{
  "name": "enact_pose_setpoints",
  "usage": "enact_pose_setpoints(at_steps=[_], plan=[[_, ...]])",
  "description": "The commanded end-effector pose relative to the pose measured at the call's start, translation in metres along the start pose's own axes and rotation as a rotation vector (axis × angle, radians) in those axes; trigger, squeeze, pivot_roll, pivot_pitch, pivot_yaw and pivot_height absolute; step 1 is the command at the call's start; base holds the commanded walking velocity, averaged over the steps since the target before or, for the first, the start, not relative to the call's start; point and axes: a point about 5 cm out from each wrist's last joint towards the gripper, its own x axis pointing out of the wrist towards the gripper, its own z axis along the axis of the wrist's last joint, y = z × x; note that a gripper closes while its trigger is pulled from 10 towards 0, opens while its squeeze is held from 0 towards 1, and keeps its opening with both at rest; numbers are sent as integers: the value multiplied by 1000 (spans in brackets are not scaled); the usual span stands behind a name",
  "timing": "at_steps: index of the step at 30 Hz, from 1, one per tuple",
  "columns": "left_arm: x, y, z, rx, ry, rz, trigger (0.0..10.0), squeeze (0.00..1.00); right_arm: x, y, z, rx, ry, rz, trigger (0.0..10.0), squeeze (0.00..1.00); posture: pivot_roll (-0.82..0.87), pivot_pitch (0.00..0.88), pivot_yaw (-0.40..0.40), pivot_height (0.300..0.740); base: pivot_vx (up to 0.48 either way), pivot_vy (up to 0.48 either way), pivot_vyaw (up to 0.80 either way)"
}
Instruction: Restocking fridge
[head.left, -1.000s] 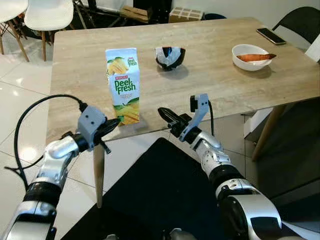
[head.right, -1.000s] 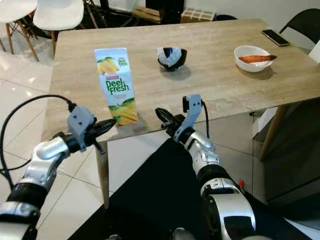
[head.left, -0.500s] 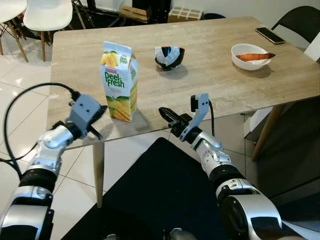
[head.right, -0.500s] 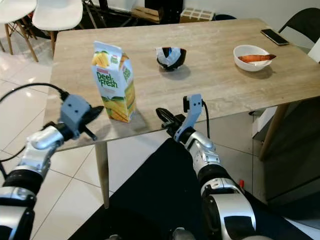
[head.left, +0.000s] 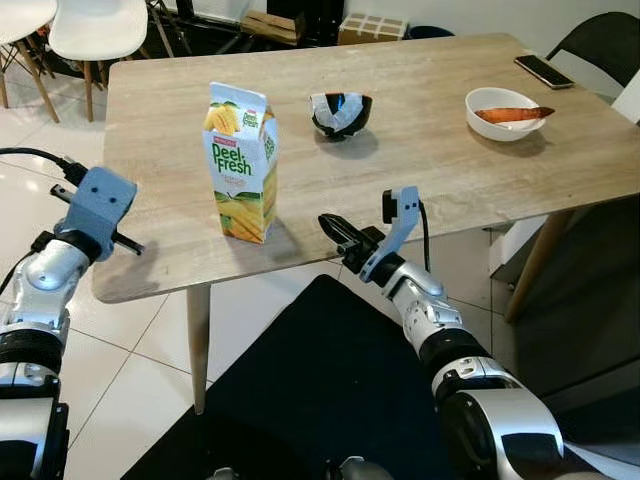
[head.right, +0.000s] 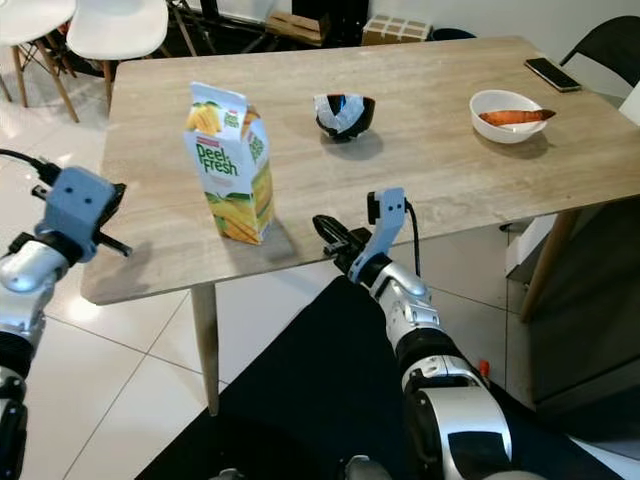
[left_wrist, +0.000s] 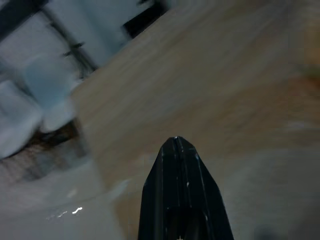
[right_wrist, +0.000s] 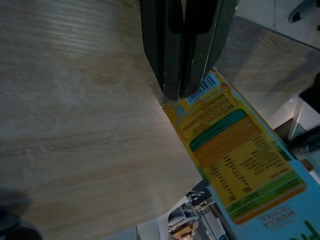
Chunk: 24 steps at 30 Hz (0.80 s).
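Note:
A Peel Fresh juice carton (head.left: 242, 165) stands upright near the front left of the wooden table (head.left: 430, 170). My left gripper (head.right: 114, 192) hovers off the table's left edge, well to the left of the carton; its fingers (left_wrist: 176, 165) are shut on nothing and point over the tabletop. My right gripper (head.left: 335, 228) is at the table's front edge, right of the carton and apart from it. Its fingers (right_wrist: 175, 55) are shut and empty, aimed at the carton (right_wrist: 240, 150).
A dark bowl (head.left: 340, 112) with a white wrapper sits behind the carton. A white bowl (head.left: 502, 110) with orange food and a phone (head.left: 544, 70) lie at the far right. White chairs (head.left: 95, 30) stand back left, a black chair (head.left: 600, 45) right, a black mat (head.left: 330, 380) below.
My left gripper has drawn back leftward, away from the carton and off the table's edge. The carton was turned about a second ago and has since stayed put. The right arm is still.

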Motion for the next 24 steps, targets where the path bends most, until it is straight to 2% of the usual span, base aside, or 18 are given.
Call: enact_pose_setpoints(at_steps=[1,2,3,5,6,8,18,24], plan=[[2,-28,-5,-63,-17,-140,10000,0,4,3,2,-5,-4,1,10000,0,-85,167,-49,740,0,0,0],[2,-37,-6,-81,-19,-189,10000,0,7,5,2,-11,-4,3,10000,0,-88,171,-46,740,0,0,0],[2,-37,-6,-81,-19,-189,10000,0,7,5,2,-11,-4,3,10000,0,-88,171,-46,740,0,0,0],[2,-50,-9,-106,-20,-245,10000,0,16,10,4,-37,5,-5,10000,0,-88,177,-43,740,0,0,0],[2,-50,-9,-106,-20,-245,10000,0,16,10,4,-37,5,-5,10000,0,-88,177,-43,740,0,0,0],[2,-55,-8,-115,-24,-257,10000,0,29,17,11,-51,3,-22,10000,0,-85,182,-44,740,0,0,0],[2,-37,-3,-54,-15,-230,10000,0,50,36,19,-56,7,2,10000,0,-51,222,-66,740,0,0,0],[5,-31,0,-30,-7,-231,10000,0,57,43,19,-47,7,-7,10000,0,-47,231,-64,740,0,0,0]])
